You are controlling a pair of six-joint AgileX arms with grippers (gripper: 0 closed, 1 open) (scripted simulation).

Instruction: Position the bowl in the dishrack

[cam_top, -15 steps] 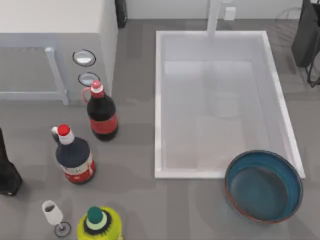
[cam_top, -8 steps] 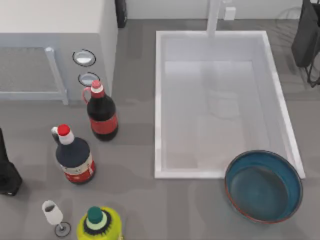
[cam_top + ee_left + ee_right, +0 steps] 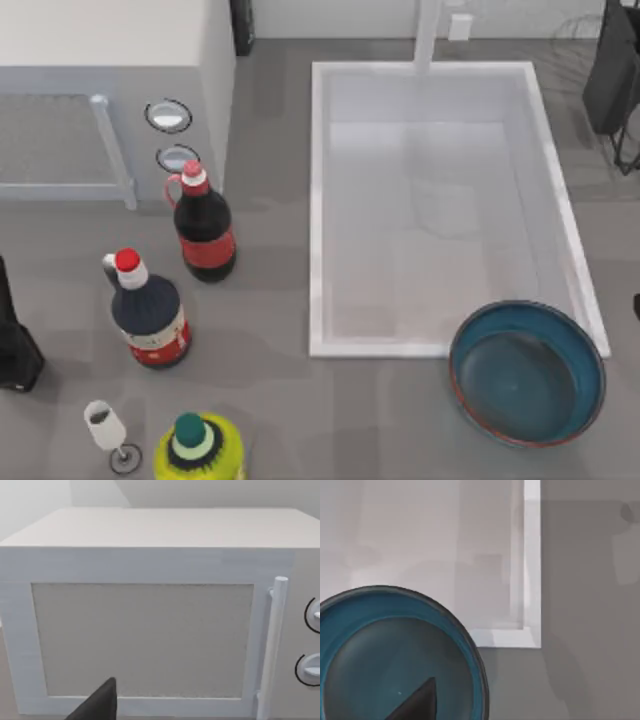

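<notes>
The large round shallow bowl, glossy teal-blue inside with a reddish-brown rim, sits upright on the grey table at the top view's lower right, its rim overlapping the near right corner of the white rectangular walled tray. The tray's floor holds nothing. In the right wrist view the bowl lies directly below the camera, and one dark fingertip of the right gripper shows over the blue interior, not touching it as far as can be judged; whether that pincer is open or closed, cannot tell. The left arm is parked at the left edge of the table. Its wrist view faces the door of the white microwave, with one dark fingertip of the left gripper in front; pincer state likewise cannot be told. Left half of the table: dark bottle with red label and red cap, dark blue bottle with red cap, small clear wine glass, yellow-green bottle with dark green cap.
</notes>
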